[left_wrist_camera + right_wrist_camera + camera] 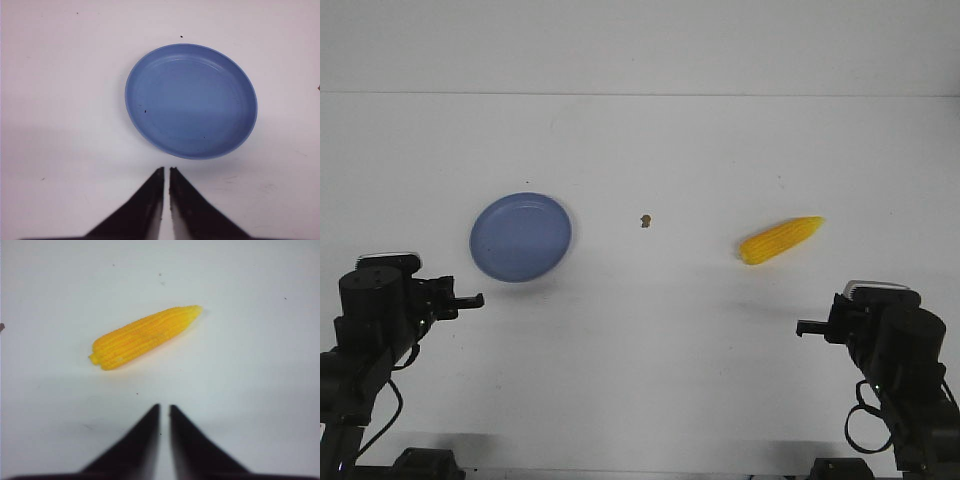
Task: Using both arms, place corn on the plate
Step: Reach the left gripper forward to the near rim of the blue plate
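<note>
The yellow corn (780, 240) lies on the white table at the right, tapered tip pointing right and away; it also shows in the right wrist view (145, 336). The empty blue plate (520, 237) sits at the left and shows in the left wrist view (191, 100). My left gripper (470, 299) hangs near the table's front left, just short of the plate; its jaws (166, 170) stand almost together with nothing between them. My right gripper (807, 327) hangs at the front right, short of the corn; its jaws (164, 407) stand almost together, empty.
A tiny brown speck (645, 220) lies on the table between plate and corn. The table's far edge meets a white wall at the back. Both black arms sit at the near corners.
</note>
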You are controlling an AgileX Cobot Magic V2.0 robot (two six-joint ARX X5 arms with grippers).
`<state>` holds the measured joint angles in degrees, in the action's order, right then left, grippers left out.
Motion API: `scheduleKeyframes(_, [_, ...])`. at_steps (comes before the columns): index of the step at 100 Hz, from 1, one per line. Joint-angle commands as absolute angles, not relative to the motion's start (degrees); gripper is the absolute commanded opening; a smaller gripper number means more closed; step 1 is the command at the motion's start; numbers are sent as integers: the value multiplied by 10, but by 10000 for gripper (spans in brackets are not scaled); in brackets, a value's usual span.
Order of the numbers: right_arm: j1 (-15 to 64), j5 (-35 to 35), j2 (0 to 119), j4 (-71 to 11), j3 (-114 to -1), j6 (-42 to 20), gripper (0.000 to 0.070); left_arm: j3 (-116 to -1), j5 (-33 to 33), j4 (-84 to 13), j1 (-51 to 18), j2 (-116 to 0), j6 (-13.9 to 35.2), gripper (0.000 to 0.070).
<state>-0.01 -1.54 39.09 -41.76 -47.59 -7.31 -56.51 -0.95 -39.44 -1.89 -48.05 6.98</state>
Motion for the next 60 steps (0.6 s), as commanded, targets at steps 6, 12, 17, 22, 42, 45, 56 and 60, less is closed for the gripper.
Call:
scheduleKeyframes(6, [0,-16,394,-417,-485,-73,468,-577,-8,-391,-19,-483,72,417])
scheduleKeyframes(12, [0,-16,394,-421,-485,-73,553,-577,-8,-391,-19,-483,72,518])
scheduleKeyframes(17, [0,-15,394,-421,-485,-73,559,-577,-8,-391,-19,-483,71,540])
scheduleKeyframes(22, [0,-15,394,-421,-485,-73,559,-577,-8,-391,-19,-483,71,540])
scheduleKeyframes(42, [1,-15,394,-420,-485,-73,558,-577,-8,-369,-19,-491,86,539])
scheduleKeyframes(45, [0,-15,394,-420,-485,-73,559,-577,-8,-362,-18,-497,90,539])
scheduleKeyframes(56, [0,-15,394,-420,-485,-73,558,-577,-8,-329,-10,-543,96,539])
scheduleKeyframes(60, [0,-15,394,-420,-485,-73,558,-577,-8,-315,-4,-569,101,539])
